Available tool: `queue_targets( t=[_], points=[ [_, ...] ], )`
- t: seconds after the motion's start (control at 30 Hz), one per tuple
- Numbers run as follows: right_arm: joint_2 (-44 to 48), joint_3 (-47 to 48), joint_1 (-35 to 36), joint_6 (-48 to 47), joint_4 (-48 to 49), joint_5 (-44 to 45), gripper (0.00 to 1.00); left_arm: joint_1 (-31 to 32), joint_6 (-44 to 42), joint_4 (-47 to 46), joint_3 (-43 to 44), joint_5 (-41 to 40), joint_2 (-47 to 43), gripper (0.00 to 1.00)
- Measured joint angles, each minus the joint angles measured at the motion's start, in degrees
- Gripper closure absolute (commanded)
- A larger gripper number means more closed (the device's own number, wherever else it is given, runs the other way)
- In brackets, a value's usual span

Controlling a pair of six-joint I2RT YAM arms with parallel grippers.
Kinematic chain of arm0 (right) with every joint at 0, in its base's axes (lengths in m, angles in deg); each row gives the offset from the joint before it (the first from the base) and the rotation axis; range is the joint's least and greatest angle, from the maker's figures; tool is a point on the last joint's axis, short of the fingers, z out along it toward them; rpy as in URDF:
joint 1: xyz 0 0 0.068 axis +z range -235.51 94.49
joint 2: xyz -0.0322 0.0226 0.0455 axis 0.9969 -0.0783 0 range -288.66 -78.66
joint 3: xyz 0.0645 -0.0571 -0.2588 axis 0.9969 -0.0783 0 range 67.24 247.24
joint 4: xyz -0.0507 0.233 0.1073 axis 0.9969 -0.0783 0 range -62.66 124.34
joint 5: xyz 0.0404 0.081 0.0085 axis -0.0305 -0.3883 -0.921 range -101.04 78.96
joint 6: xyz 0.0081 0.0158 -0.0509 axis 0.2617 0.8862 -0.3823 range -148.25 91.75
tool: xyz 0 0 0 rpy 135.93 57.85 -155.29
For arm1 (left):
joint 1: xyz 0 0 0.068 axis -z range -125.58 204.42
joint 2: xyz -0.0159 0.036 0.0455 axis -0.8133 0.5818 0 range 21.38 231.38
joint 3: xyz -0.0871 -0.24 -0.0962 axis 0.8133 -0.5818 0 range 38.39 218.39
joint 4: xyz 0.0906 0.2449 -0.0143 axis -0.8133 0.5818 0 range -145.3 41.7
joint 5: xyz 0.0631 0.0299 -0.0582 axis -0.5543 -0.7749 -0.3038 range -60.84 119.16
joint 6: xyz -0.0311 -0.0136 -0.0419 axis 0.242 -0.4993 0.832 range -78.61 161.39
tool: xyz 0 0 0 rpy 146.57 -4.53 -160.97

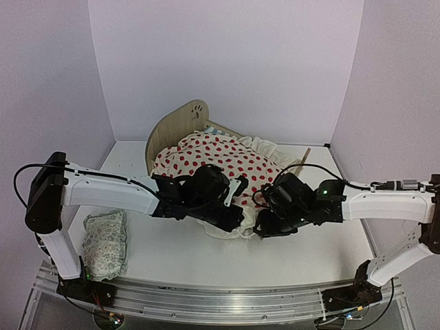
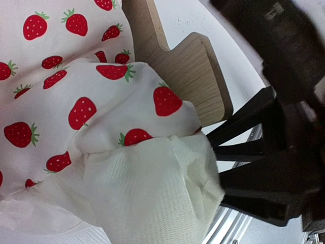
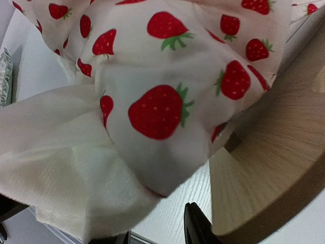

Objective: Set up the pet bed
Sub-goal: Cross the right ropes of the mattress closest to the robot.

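Forearms (image 1: pixel 110 192) (image 1: pixel 385 204) inward, tools (image 1: pixel 230 212) (image 1: pixel 267 225) low at blanket (image 1: pixel 220 161)

There is one pet bed (image 1: pixel 180 125) with a single paw-print cutout (image 1: pixel 198 108) in its headboard, one strawberry-print blanket (image 1: pixel 216 158) and one small patterned pillow (image 1: pixel 104 240), all on one desk (image 1: pixel 302 258). Two robot arms are in view, the left arm (image 1: pixel 103 190) and the right arm (image 1: pixel 392 204), and each carries one claw, making two: the left claw (image 1: pixel 228 206) and the right claw (image 1: pixel 271 221).

I see a cream ruffled blanket (image 1: pixel 220 161) printed with red strawberries (green leaf tops), a light plywood bed frame (image 1: pixel 175 124), a pale green-patterned pillow (image 1: pixel 104 242), white tabletop (image 1: pixel 179 258).
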Motion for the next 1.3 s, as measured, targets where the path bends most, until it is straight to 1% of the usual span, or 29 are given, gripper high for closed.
queue_targets(
  t=[0.2,0.33,0.37,0.4,0.43,0.5,0.53,0.57,0.63,0.7,0.9,1.0,1.17,1.3],
  points=[
    [-7.1,5.5,0.3,-0.4,2.1,-1.7,0.63,0.0,1.0,-0.1,-5.8,0.0,-3.4,1.0],
    [-8.4,7.4,0.3,-0.2,3.7,-2.3,0.62,0.0,1.6,-0.9,-11.5,0.0,-4.9,1.0],
    [-8.4,7.4,0.3,0.0,3.9,-2.6,0.62,0.0,1.8,-1.1,-13.0,0.0,-5.4,0.98],
    [-8.4,7.4,0.3,0.3,3.9,-2.8,0.62,0.0,2.0,-1.3,-14.3,-0.1,-5.8,0.95],
    [-8.4,7.3,0.3,0.6,3.9,-3.0,0.62,0.0,2.1,-1.4,-15.3,-0.1,-6.3,0.83],
    [-8.0,6.8,0.3,1.1,4.0,-3.1,0.62,0.0,2.2,-1.9,-16.1,-0.4,-6.9,0.55],
    [-7.8,6.5,0.3,1.4,3.9,-3.2,0.62,0.0,2.4,-2.2,-16.3,-0.6,-7.1,0.46],
    [-7.5,6.2,0.3,1.6,3.6,-3.2,0.62,0.0,2.4,-2.5,-16.2,-1.0,-7.3,0.4],
    [-7.1,5.8,0.3,1.8,2.4,-3.1,0.6,0.0,3.3,-2.5,-15.5,-2.3,-7.4,0.34],
    [-6.6,5.8,0.3,1.9,1.0,-2.7,0.57,0.0,3.6,-1.9,-14.2,-3.6,-7.3,0.33],
    [-2.6,5.9,0.3,1.3,-3.9,2.2,0.55,-0.3,1.8,-1.7,-8.1,-5.3,-7.4,0.42],
    [-0.1,7.2,0.3,0.3,-5.7,5.2,0.57,-0.5,-1.5,-2.7,-7.3,-3.6,-7.9,0.46],
    [3.6,7.8,0.3,0.2,-7.3,8.3,0.59,-0.5,-9.3,-2.2,-8.6,0.7,-10.7,0.48],
    [6.6,4.3,0.3,3.3,-8.2,8.5,0.61,-0.3,-15.5,0.5,-10.1,5.9,-13.9,0.48]
  ],
)
